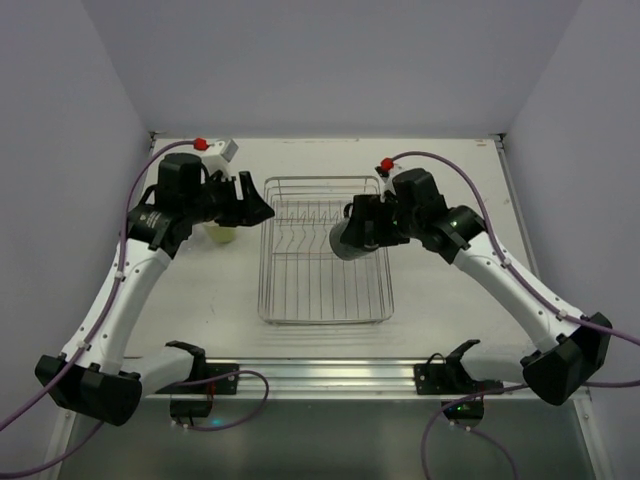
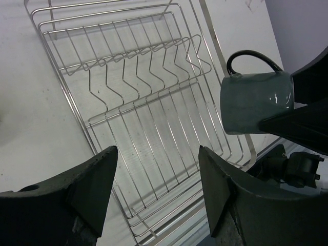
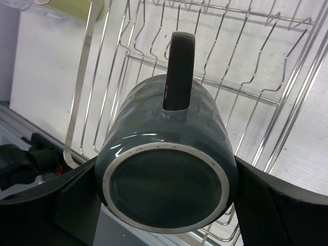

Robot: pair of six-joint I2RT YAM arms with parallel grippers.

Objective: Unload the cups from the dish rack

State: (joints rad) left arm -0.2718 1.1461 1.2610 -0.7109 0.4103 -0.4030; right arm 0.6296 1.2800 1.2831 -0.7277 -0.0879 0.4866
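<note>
The silver wire dish rack stands mid-table and holds no cups; it also shows in the left wrist view and the right wrist view. My right gripper is shut on the dark grey mug and holds it tipped on its side above the rack's right part. In the right wrist view the mug sits between my fingers, base toward the camera, handle up. My left gripper is open and empty beside the rack's left rim. The pale yellow cup stands on the table under it.
In the left wrist view the open left gripper looks down on the rack, with the mug at right. The yellow cup and a clear shape beside it show at the right wrist view's top left. Walls close in on both sides and behind.
</note>
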